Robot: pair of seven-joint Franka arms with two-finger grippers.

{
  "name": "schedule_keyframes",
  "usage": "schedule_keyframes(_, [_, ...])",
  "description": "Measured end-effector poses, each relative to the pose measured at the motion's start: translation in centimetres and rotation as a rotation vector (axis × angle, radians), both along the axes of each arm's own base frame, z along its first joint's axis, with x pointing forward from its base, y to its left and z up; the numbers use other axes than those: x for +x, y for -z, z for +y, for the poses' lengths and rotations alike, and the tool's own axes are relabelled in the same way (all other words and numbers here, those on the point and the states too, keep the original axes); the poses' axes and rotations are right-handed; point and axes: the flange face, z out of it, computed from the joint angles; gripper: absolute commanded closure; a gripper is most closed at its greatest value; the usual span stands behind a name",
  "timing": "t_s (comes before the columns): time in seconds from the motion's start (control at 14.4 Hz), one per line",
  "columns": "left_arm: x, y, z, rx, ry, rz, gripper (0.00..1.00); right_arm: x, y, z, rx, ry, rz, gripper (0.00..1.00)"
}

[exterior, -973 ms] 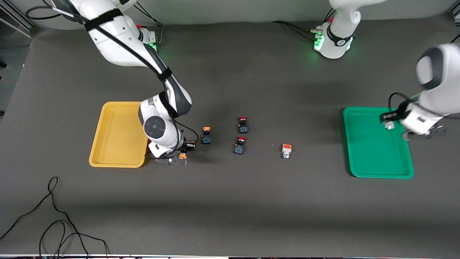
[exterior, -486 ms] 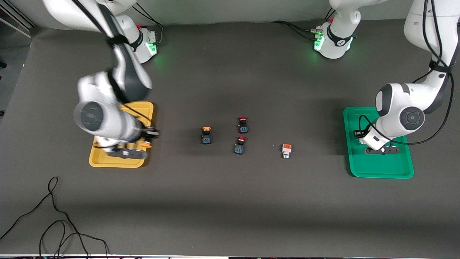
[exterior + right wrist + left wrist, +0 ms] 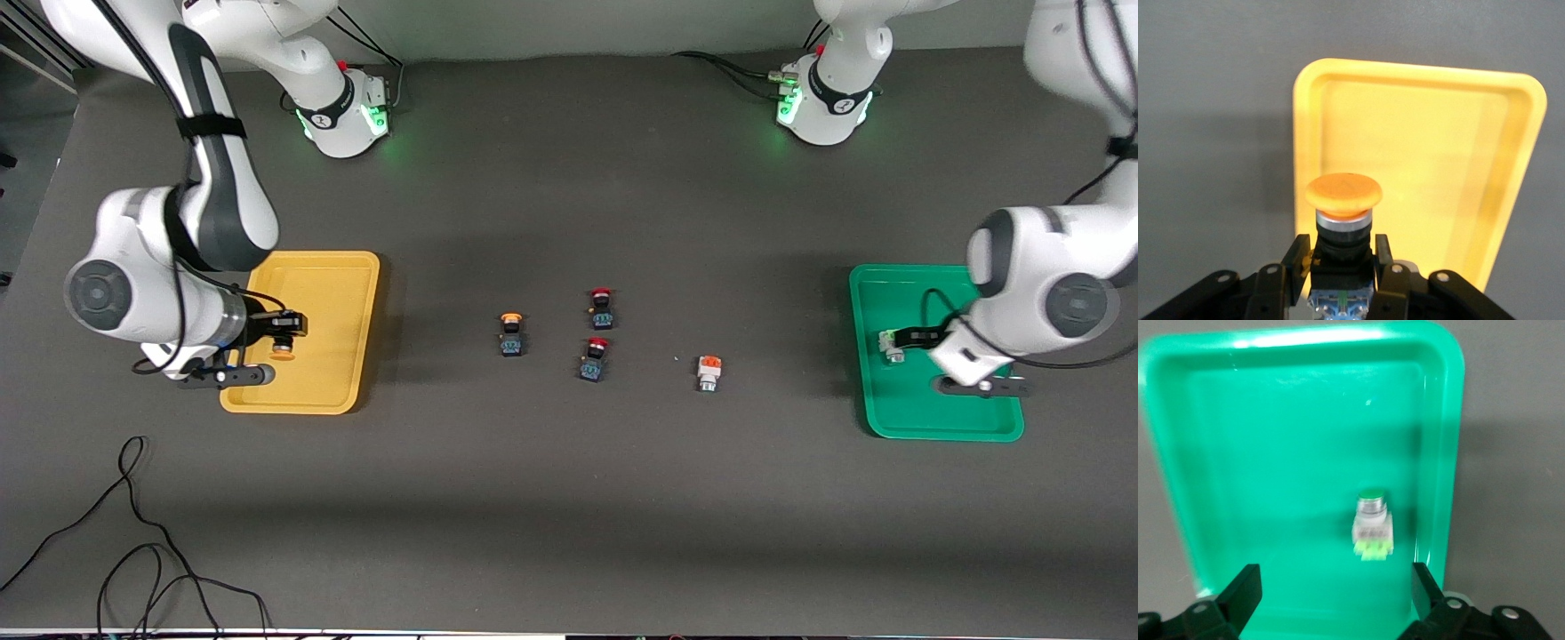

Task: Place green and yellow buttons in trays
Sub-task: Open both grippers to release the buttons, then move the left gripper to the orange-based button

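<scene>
My right gripper [image 3: 279,348] is shut on a yellow-orange capped button [image 3: 284,353] and holds it over the yellow tray [image 3: 342,267]. The right wrist view shows the button [image 3: 1343,200] clamped by its black body between the jaws of that gripper [image 3: 1341,257], above the yellow tray [image 3: 1438,133]. My left gripper [image 3: 929,360] is open over the green tray [image 3: 898,418]. A white-and-silver button with a green block [image 3: 891,347] lies in that tray, apart from the gripper [image 3: 1335,583]. It also shows in the left wrist view [image 3: 1371,523] near the green tray's rim [image 3: 1451,420].
On the table's middle stand a second yellow-orange capped button [image 3: 510,333], two red-capped buttons [image 3: 601,308] [image 3: 594,358], and a white-and-silver button with an orange block [image 3: 709,372]. A black cable [image 3: 133,533] lies near the front edge, toward the right arm's end.
My right gripper carried the yellow-orange button from beside the yellow tray to over it. My left gripper moved over the green tray and let go of the green button, which now lies in it.
</scene>
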Motion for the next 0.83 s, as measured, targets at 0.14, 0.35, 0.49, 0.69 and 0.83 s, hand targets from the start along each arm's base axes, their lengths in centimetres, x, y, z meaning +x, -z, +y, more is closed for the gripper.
schedule_keyframes(0.14, [1.7, -6.0, 0.0, -0.023, -0.014, -0.01, 0.0, -1.4, 4.3, -0.4, -0.016, -0.017, -0.049, 1.0])
schedule_keyframes(0.35, [2.6, -7.2, -2.2, -0.061, 0.007, -0.029, 0.0, -3.2, 9.1, -0.4, -0.047, -0.037, -0.081, 1.0])
schedule_keyframes(0.49, [3.1, -4.7, -7.3, -0.102, 0.024, -0.015, 0.0, -3.5, 10.8, -0.1, -0.062, -0.051, -0.101, 1.0])
schedule_keyframes(0.69, [2.6, -1.1, -20.1, -0.094, -0.006, -0.039, 0.0, -3.9, 13.0, 0.5, -0.079, -0.072, -0.106, 0.0])
schedule_keyframes(0.83, [0.9, -0.5, -28.2, -0.093, -0.028, -0.091, 0.0, -3.8, 12.9, 1.1, -0.078, -0.083, -0.11, 0.0])
